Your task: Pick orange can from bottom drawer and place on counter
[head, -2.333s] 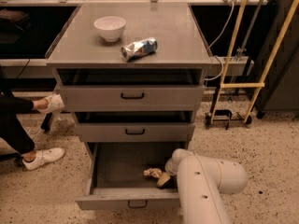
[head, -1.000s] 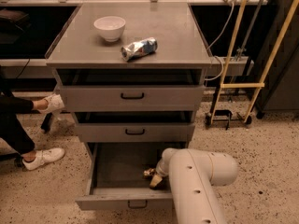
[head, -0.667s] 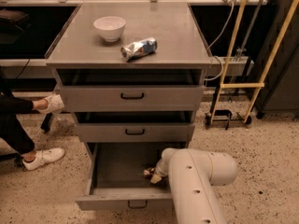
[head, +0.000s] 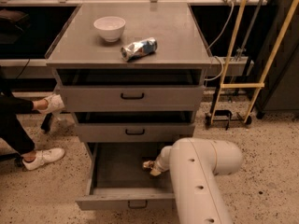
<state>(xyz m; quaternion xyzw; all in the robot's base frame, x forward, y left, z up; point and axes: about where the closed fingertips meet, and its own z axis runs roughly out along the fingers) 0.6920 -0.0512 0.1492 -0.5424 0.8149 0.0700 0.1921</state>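
The bottom drawer (head: 122, 200) is pulled open below two shallower drawers. Inside it, toward the right, lies the orange can (head: 148, 164), of which only a small orange-brown part shows. My gripper (head: 156, 170) reaches down into the drawer right at the can, mostly hidden behind my white arm (head: 198, 171). Its fingers are closing around the can. The grey counter (head: 173, 36) tops the cabinet.
On the counter stand a white bowl (head: 109, 28) and a crushed silver-and-blue can (head: 138, 48). A person's leg and white shoes (head: 43, 157) are on the floor to the left. A yellow-framed cart (head: 233, 85) stands to the right of the cabinet.
My arm swung left and deeper into the bottom drawer, bringing the gripper onto the orange can. Over the last second it has moved again.
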